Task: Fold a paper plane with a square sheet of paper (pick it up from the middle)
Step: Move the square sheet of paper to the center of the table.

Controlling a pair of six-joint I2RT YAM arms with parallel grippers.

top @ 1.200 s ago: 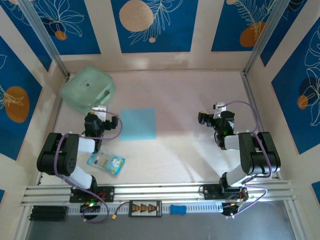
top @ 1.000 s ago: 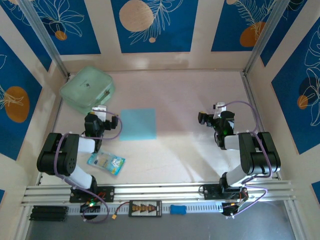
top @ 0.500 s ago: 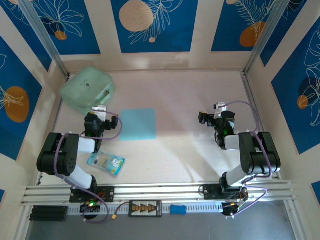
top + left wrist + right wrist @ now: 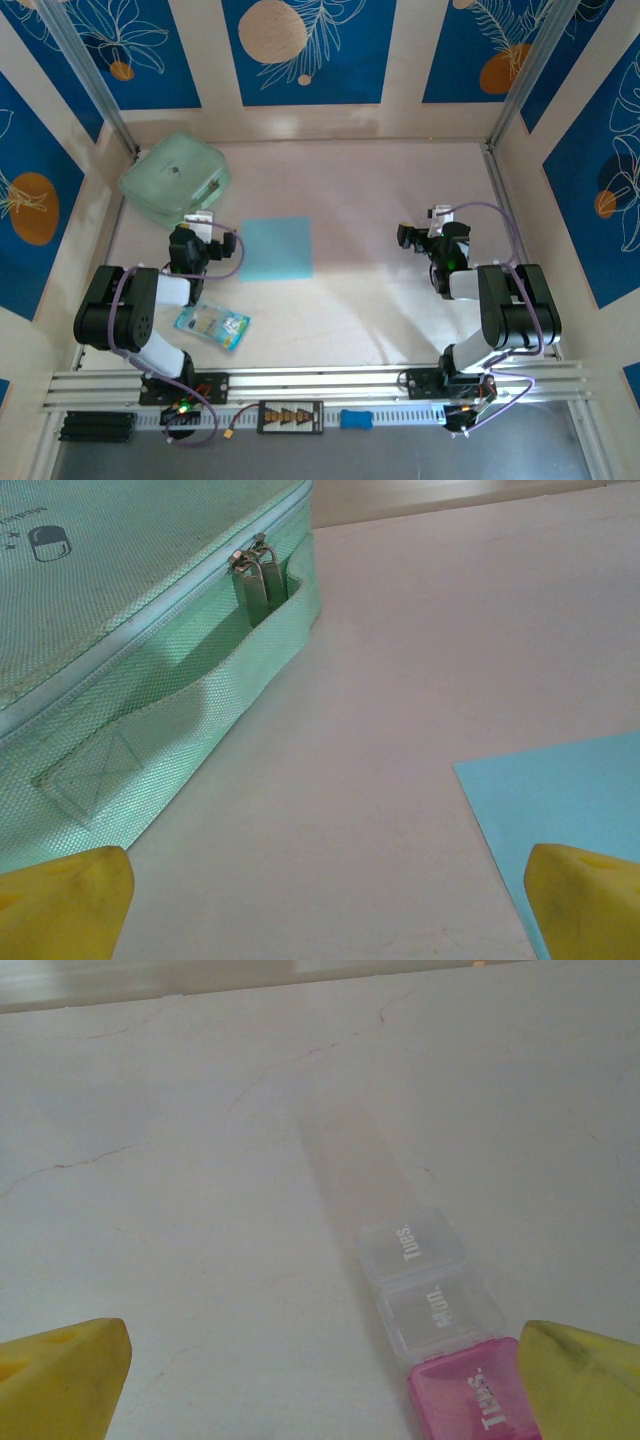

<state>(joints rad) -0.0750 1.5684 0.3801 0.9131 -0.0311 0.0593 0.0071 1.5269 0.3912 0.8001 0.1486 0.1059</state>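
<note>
Left of centre on the desk [image 4: 380,190], you see the square sheet of paper [image 4: 276,248] lying flat: plain light blue, unfolded, with no crease showing from the overhead camera. Being square, it has no long axis and points nowhere. Its edges run nearly in line with the desk's edges, turned only slightly. It sits just beside the left arm's wrist, on that arm's right, and well apart from the right arm.

Your left gripper [image 4: 320,910] has its jaws wide apart over bare desk. One corner of the sheet reaches in beside a yellow fingertip [image 4: 590,905], and the mint-green pouch [image 4: 120,650] lies on the other side, zip pulls toward the camera.

Your right gripper [image 4: 320,1380] also has its jaws spread, gripping nothing. A clear pill box [image 4: 430,1300] with a pink end cell lies on the desk ahead, close to one fingertip. A printed packet [image 4: 212,324] rests near the left arm.
</note>
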